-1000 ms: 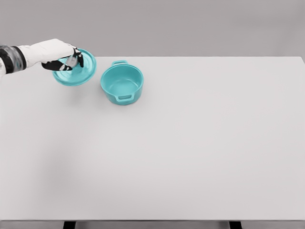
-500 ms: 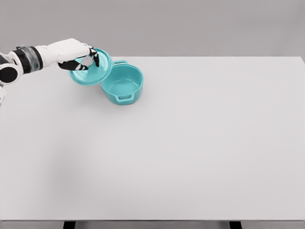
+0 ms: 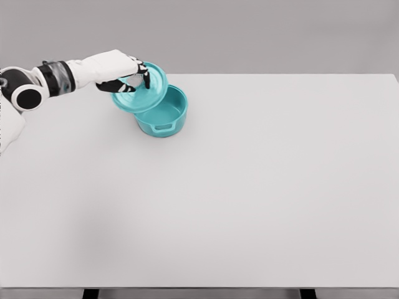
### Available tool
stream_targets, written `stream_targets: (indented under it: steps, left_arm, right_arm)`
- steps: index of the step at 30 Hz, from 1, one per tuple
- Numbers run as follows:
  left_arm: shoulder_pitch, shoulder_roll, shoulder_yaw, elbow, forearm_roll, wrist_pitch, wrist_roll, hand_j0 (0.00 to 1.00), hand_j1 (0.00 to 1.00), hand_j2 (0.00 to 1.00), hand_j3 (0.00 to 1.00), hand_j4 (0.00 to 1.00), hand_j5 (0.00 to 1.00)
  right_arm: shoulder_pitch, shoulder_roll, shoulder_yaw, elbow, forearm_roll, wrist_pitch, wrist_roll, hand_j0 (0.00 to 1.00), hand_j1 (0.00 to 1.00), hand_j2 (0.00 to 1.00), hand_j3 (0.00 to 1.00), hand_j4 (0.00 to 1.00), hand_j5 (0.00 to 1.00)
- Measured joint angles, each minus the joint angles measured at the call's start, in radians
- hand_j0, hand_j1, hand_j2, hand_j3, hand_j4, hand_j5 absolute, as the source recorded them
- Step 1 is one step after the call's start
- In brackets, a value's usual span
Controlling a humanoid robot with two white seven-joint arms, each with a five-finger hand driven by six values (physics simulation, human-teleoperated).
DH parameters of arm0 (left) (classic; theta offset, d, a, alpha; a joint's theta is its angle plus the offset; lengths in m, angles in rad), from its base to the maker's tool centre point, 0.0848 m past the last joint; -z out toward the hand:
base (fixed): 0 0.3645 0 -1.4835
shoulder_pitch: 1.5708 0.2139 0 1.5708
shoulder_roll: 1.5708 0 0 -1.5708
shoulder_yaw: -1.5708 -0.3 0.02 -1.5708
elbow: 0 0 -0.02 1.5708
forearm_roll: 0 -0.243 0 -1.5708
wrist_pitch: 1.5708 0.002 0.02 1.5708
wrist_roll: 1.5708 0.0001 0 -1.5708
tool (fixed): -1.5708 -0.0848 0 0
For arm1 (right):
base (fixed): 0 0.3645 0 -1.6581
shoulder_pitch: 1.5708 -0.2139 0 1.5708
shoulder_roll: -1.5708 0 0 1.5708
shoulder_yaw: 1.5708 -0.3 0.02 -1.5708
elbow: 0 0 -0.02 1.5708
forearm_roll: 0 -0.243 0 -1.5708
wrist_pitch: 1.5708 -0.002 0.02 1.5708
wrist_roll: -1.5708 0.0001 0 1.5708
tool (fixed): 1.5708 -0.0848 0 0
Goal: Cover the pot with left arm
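Carrying the teal lid [image 3: 147,92] by its top knob, left hand [image 3: 122,72] clamped there, we have it tilted over the pot [image 3: 163,116] near the worktop's [image 3: 262,187] far-left edge; looks rigid, light, slick.

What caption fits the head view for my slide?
Left hand holds the teal lid tilted, partly over the open teal pot on the white table.

No text, label, brand, number or sign can be read anywhere in the head view: the teal pot [image 3: 163,115], its lid [image 3: 142,90], the white arm and the counter [image 3: 249,187] all carry plain, unmarked surfaces.
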Motion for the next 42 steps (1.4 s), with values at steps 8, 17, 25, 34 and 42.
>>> stream_targets:
  steps: [8,17,25,34,42]
  left_arm:
    - [0.009,-0.03,-0.011,-0.008,0.0,0.0,0.001,0.48,0.48,0.48,0.48,0.48,0.48]
    - [0.015,-0.052,-0.027,-0.006,-0.006,0.0,0.002,0.48,0.48,0.48,0.48,0.48,0.48]
    - [0.02,-0.073,-0.032,-0.006,-0.008,0.0,0.002,0.48,0.48,0.48,0.48,0.48,0.48]
    - [0.021,-0.075,-0.032,-0.002,-0.007,0.0,0.002,0.49,0.49,0.49,0.49,0.49,0.49]
    - [0.018,-0.07,-0.031,0.018,-0.008,0.0,0.002,0.5,0.5,0.5,0.5,0.5,0.5]
  right_arm:
    - [0.0,0.0,0.0,0.0,0.0,0.0,0.0,1.0,1.0,1.0,1.0,1.0,1.0]
    - [-0.002,0.0,0.0,0.0,0.0,0.0,0.0,1.0,1.0,1.0,1.0,1.0,1.0]
    - [0.0,0.0,0.0,0.0,0.0,0.0,0.0,1.0,1.0,1.0,1.0,1.0,1.0]
    - [0.0,0.0,0.0,0.0,0.0,0.0,0.0,1.0,1.0,1.0,1.0,1.0,1.0]
    - [0.0,0.0,0.0,0.0,0.0,0.0,0.0,1.0,1.0,1.0,1.0,1.0,1.0]
